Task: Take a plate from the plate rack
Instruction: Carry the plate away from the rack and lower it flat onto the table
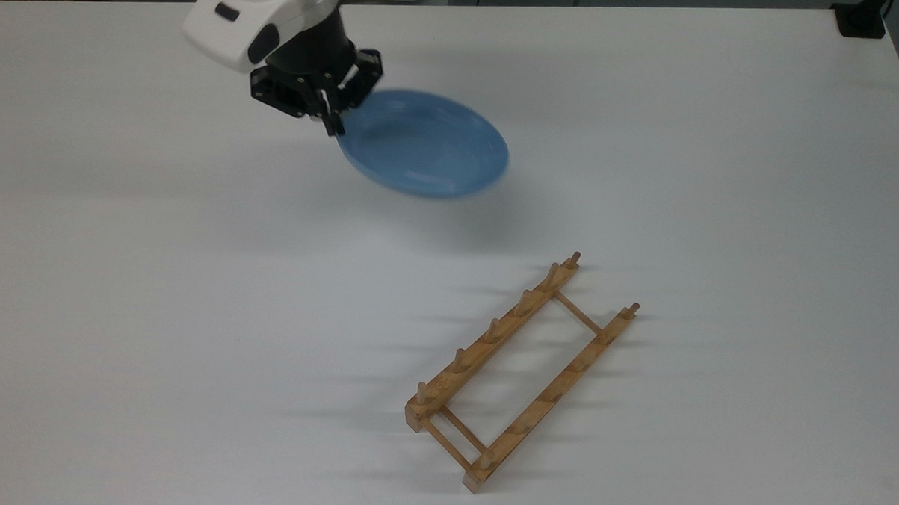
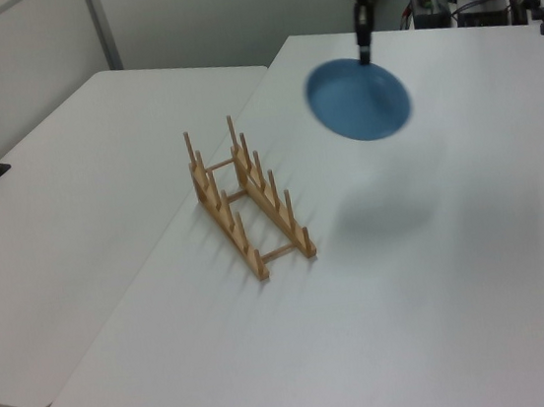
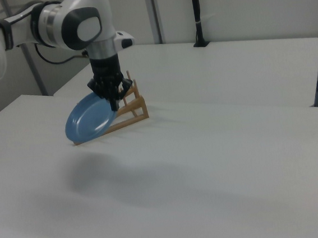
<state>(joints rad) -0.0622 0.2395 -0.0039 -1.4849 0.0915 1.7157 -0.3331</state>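
The white surface (image 1: 120, 271) carries the plate rack (image 1: 519, 371), which stands with its slots bare in the top view, a light-brown wooden ladder of two pegged rails joined by thin crossbars. The left view shows the rack's pegs standing upright (image 2: 247, 202) and a soft shadow on the surface under the plate, which the top view gives only faintly. The right view shows the white arm (image 3: 79, 22) reaching down and the plate hanging in front of the rack (image 3: 130, 108), partly covering it.

The plate (image 1: 423, 143) is round, shallow and plain medium blue, with a raised rim; its hollow face is turned up toward the top view. It hangs in the air, well apart from the rack, tilted, above the surface.

The pincer (image 1: 333, 121) is closed on the plate's rim at the top view's left edge of the plate. In the left view the plate (image 2: 358, 98) hangs directly below the pincer (image 2: 365, 53).
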